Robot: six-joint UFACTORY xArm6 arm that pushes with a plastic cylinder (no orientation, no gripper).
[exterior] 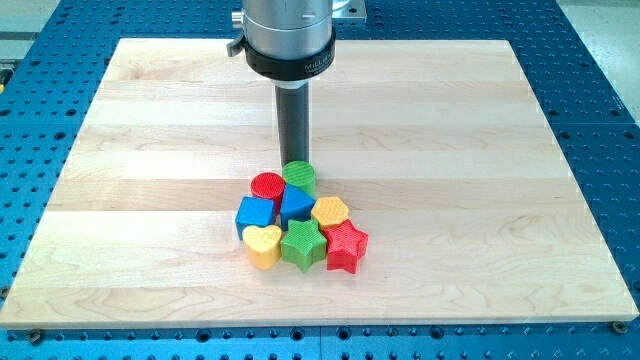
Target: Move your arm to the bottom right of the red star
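The red star (346,247) lies at the lower right of a tight cluster of blocks near the middle of the wooden board (150,200). My tip (294,161) stands just above the cluster, right behind the green cylinder (300,177), well up and to the left of the red star. The cluster also holds a red cylinder (267,186), a blue cube (255,214), a blue triangular block (295,204), a yellow hexagon (330,211), a yellow heart (263,245) and a green star (301,243). The green star touches the red star's left side.
The wooden board rests on a blue perforated table (600,100). The arm's grey and black housing (288,40) hangs over the board's top edge.
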